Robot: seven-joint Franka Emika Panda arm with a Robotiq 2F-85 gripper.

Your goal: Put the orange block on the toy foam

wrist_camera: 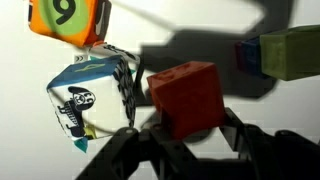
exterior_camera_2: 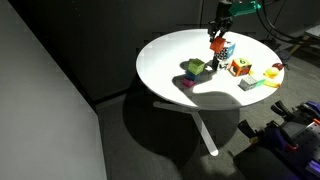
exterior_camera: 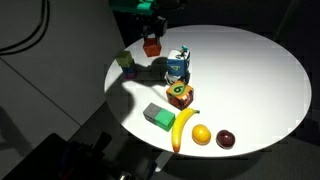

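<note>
- The gripper is closed on the orange block and holds it in the air over the far left part of the white table.
- In the wrist view the dark fingers pinch two opposite side faces of the block, and its top and front are bare.
- The toy foam stands on the table to the right of the block and a little nearer, apart from it. The block is beside it, not yet above it.
- The block looks rigid, light and flat-sided with a matte skin, so it should sit firmly in the jaws. The present hold on its parallel faces seems the sensible one.
- The foam is probably soft and very light, and its top looks barely larger than the block. It may give or tip under a hard press, so a centred, gentle set-down and a clean release seem called for.
- A numbered cube sits just on the near side of the foam, and a stack of green, blue and pink blocks stands to the left. The opening fingers could brush the cube.
</note>
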